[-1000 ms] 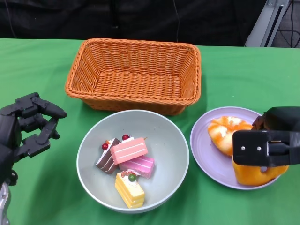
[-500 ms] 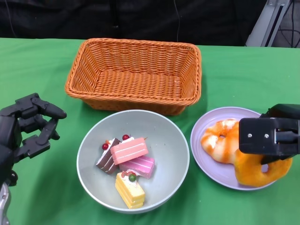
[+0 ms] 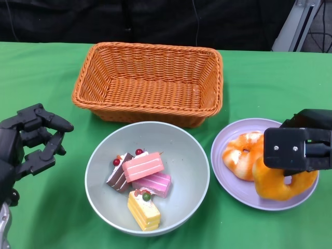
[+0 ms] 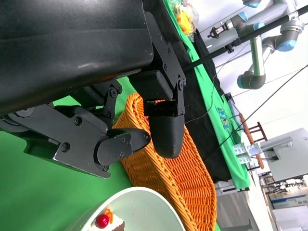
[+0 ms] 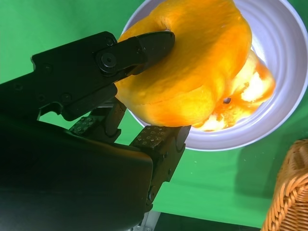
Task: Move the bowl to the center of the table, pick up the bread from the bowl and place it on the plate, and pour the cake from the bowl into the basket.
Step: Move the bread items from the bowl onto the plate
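- The bowl [image 3: 179,155] sat about mid-table, directly in front of the basket [image 3: 150,83], so the first step looked done.
- The bread [image 3: 277,179] rested on the plate [image 3: 228,171], which lay just to the right of the bowl; the right hand [image 3: 298,150] was opening around it, fingers [image 5: 144,48] loosening, so the placing was nearly complete but the release had not finished.
- A second piece of bread [image 3: 241,155] already lay on the plate, on the side nearer the bowl.
- The cake pieces [image 3: 142,179] remained in the bowl, so I judged the pour into the basket was all left to do.
- The left hand [image 3: 31,142] stood left of the bowl, apart from its rim, holding nothing, fingers mostly closed and curled in.
- Room: the bowl's far rim nearly met the basket's front wall, so a tip would need lift over that edge; green cloth lay open to the bowl's left.
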Motion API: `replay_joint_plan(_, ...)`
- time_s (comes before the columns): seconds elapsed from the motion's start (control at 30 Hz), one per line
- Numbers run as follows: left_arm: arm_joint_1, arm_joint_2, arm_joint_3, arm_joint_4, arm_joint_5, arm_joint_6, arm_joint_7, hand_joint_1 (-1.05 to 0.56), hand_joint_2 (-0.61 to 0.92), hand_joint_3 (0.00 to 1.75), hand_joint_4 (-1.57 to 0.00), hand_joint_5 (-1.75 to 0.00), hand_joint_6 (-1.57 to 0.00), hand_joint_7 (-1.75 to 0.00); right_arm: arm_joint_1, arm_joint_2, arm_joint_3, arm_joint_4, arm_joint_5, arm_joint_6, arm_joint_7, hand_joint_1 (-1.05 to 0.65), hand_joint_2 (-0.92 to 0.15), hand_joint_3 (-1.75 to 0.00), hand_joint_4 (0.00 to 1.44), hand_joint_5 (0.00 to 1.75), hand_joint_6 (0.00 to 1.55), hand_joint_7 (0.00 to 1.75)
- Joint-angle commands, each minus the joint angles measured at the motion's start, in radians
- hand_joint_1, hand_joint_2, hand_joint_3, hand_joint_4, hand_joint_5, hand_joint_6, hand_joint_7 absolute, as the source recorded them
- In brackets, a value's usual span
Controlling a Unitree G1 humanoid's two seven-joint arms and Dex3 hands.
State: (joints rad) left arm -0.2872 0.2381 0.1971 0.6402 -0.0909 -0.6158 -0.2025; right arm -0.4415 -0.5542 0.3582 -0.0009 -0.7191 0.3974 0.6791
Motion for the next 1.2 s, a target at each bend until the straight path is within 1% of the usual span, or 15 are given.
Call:
replay_joint_plan(0.03,0.002,0.021,0.006,0.001,-0.002,-0.01,-0.004,-0.06,0.74,0.73,-0.81,-1.49,-0.84,-1.1,0.012,-0.001,-0.015,0.022,0.009,-0.036,-0.066,-0.67,-0.92,-0.14,1.01,0.35,0.75,0.01)
replay_joint_plan(0.1,0.004,0.02,0.007,-0.004,-0.003,-0.008,-0.002,-0.06,0.74,0.73,-0.81,-1.48,-0.84,-1.1,0.022,0.004,-0.011,0.031,0.011,-0.06,-0.104,-0.66,-0.92,-0.13,1.04,0.37,0.72,0.0)
replay_joint_plan(0.17,0.005,0.02,0.007,-0.007,-0.002,-0.006,0.001,-0.06,0.74,0.73,-0.81,-1.48,-0.84,-1.09,0.027,0.004,-0.009,0.032,0.011,-0.071,-0.121,-0.66,-0.92,-0.12,1.01,0.36,0.68,0.0)
replay_joint_plan(0.27,0.005,0.021,0.006,-0.007,-0.001,-0.004,0.001,-0.06,0.74,0.72,-0.81,-1.48,-0.84,-1.09,0.032,0.003,-0.003,0.03,-0.001,-0.082,-0.137,-0.66,-0.92,-0.11,1.0,0.37,0.66,0.0)
replay_joint_plan(0.3,0.005,0.021,0.006,-0.006,-0.002,-0.003,0.0,-0.06,0.74,0.72,-0.81,-1.48,-0.84,-1.09,0.035,0.002,0.002,0.027,-0.012,-0.085,-0.146,-0.68,-0.92,-0.11,0.77,0.25,0.53,0.0)
replay_joint_plan(0.33,0.004,0.021,0.006,-0.006,-0.003,-0.003,-0.001,-0.05,0.74,0.72,-0.81,-1.48,-0.84,-1.09,0.037,0.001,0.007,0.024,-0.021,-0.088,-0.153,-0.7,-0.92,-0.12,0.63,0.16,0.43,0.0)
replay_joint_plan(0.4,0.003,0.021,0.007,-0.005,-0.004,-0.003,-0.003,-0.05,0.74,0.72,-0.81,-1.48,-0.84,-1.09,0.039,0.001,0.009,0.025,-0.027,-0.097,-0.165,-0.71,-0.92,-0.12,0.55,0.12,0.36,0.0)
replay_joint_plan(0.5,0.003,0.021,0.007,-0.005,-0.004,-0.002,-0.001,-0.05,0.74,0.71,-0.81,-1.49,-0.84,-1.09,0.041,0.003,0.008,0.027,-0.033,-0.101,-0.168,-0.72,-0.92,-0.12,0.54,0.1,0.34,0.0)
replay_joint_plan(0.67,0.004,0.021,0.007,-0.007,-0.003,-0.002,0.0,-0.05,0.73,0.72,-0.81,-1.49,-0.84,-1.08,0.044,0.002,0.007,0.028,-0.033,-0.109,-0.166,-0.72,-0.92,-0.11,0.57,0.1,0.34,0.0)
replay_joint_plan(0.87,0.008,0.021,0.007,-0.013,-0.002,-0.002,0.001,-0.06,0.74,0.72,-0.8,-1.48,-0.85,-1.08,0.042,-0.001,0.009,0.029,-0.029,-0.108,-0.143,-0.72,-0.92,-0.12,0.54,0.07,0.34,0.0)
replay_joint_plan(1.13,0.008,0.021,0.007,-0.013,-0.002,-0.003,0.001,-0.06,0.73,0.72,-0.8,-1.49,-0.84,-1.08,0.043,0.001,0.007,0.029,-0.03,-0.109,-0.139,-0.72,-0.92,-0.13,0.54,0.06,0.34,0.0)
replay_joint_plan(1.17,0.008,0.022,0.007,-0.013,-0.004,0.0,-0.002,-0.06,0.73,0.72,-0.8,-1.49,-0.84,-1.08,0.05,0.004,0.005,0.032,-0.028,-0.121,-0.159,-0.72,-0.92,-0.13,0.54,0.06,0.34,0.0)
replay_joint_plan(1.2,0.008,0.022,0.008,-0.013,-0.006,0.002,-0.003,-0.06,0.73,0.72,-0.8,-1.49,-0.84,-1.08,0.057,0.008,0.002,0.036,-0.027,-0.131,-0.181,-0.72,-0.92,-0.11,0.58,0.08,0.36,0.01)
